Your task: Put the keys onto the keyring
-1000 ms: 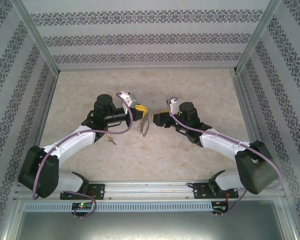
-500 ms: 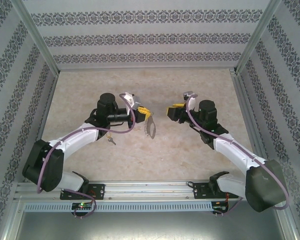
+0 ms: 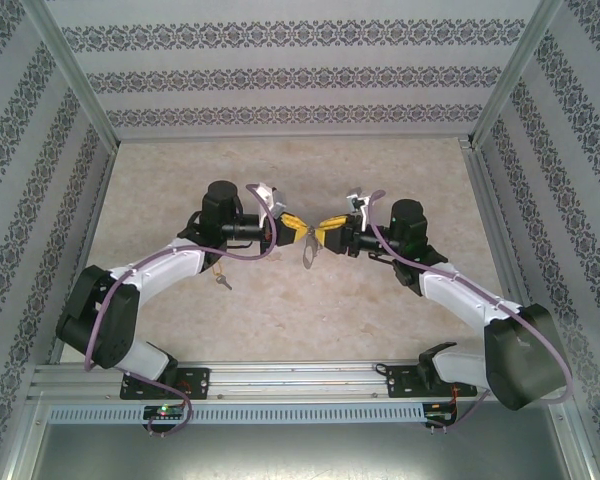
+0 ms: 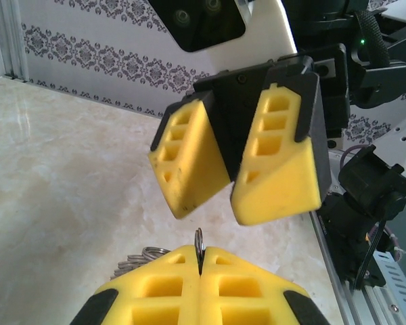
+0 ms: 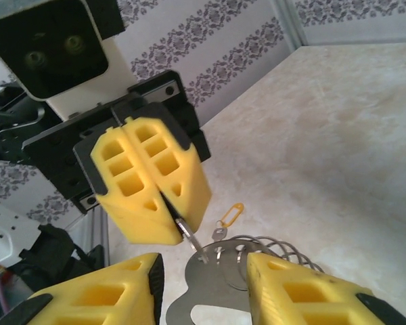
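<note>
Left tool (image 4: 200, 257) clamps the one keyring (image 5: 210, 298) (right tool (image 3: 327, 230) spread wide), one key (image 3: 222, 283) lying apart.

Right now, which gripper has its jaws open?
The right gripper: its yellow jaws stand apart, while the left gripper is shut on the keyring.

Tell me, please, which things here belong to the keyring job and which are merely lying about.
Belongs to the job: grey oval metal keyring, clamped in the shut left gripper; open right gripper facing it; tiny dark brass-ended key, lying loose.
Not involved: beige marbled tabletop; patterned wall panels; aluminium base rail.
</note>
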